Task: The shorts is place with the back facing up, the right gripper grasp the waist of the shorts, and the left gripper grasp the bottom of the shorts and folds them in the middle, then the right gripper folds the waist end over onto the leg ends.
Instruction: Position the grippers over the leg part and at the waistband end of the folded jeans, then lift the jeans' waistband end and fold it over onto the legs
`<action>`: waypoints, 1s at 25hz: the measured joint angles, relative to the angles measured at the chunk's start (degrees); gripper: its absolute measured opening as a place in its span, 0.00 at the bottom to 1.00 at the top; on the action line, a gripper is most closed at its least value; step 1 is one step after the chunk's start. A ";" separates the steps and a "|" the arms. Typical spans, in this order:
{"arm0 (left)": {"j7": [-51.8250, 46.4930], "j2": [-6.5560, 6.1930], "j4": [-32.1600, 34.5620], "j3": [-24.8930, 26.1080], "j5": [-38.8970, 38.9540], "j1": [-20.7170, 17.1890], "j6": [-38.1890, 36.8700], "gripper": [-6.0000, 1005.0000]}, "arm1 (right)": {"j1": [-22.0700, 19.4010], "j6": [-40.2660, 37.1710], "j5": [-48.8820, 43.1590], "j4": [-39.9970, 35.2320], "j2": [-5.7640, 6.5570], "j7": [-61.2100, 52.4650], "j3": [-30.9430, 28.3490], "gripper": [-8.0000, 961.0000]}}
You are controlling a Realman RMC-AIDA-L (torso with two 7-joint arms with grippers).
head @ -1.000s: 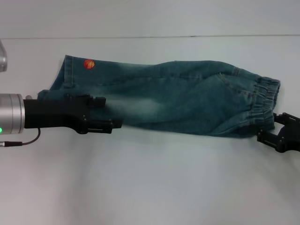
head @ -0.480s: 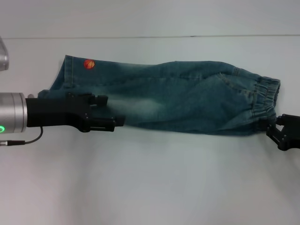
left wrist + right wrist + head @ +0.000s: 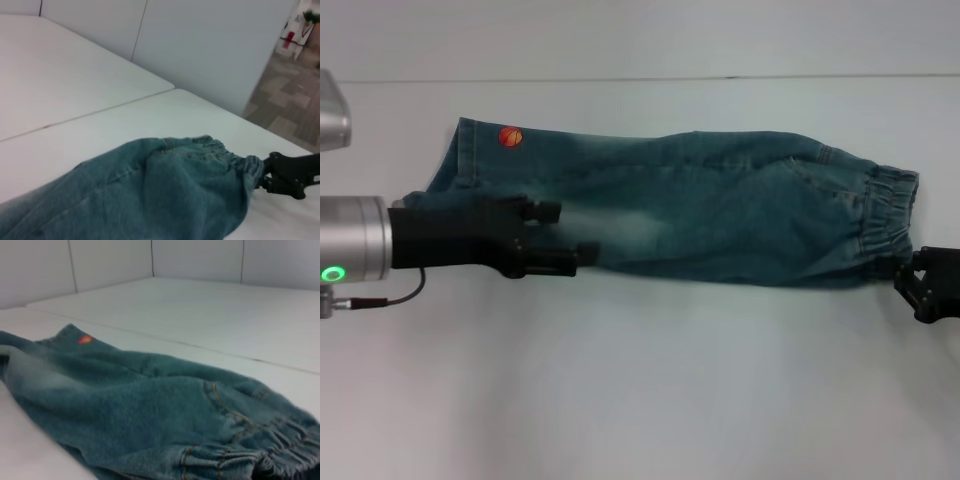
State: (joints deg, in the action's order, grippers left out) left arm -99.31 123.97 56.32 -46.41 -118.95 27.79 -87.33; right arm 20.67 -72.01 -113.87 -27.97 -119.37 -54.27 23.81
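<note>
The right gripper is seen at the waist, nearly closed on it; the left gripper, jaws parted, lies over the shorts, already folded lengthwise on the white surface. A shallow pinch could let the elastic band slip mid-fold. Open room is left nearer the robot, while the waist lies close to the view's edge.
</note>
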 joint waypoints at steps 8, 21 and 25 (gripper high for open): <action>2.03 0.36 -7.15 -2.52 9.26 1.34 10.81 0.84 | -1.43 -7.56 2.23 -7.04 -0.26 -1.84 -0.16 0.10; 33.32 0.66 -40.19 -4.00 31.01 11.32 31.12 0.56 | -1.13 -17.64 3.56 -20.65 -0.70 -9.06 0.63 0.09; 42.00 0.66 -47.07 -3.71 35.60 13.59 31.55 0.37 | -0.36 -19.34 3.57 -23.97 -0.70 -11.64 1.68 0.09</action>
State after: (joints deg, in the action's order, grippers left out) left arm -57.31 124.63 9.25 -50.12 -83.35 41.38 -55.78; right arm 20.32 -91.35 -110.30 -51.94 -120.07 -65.91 25.49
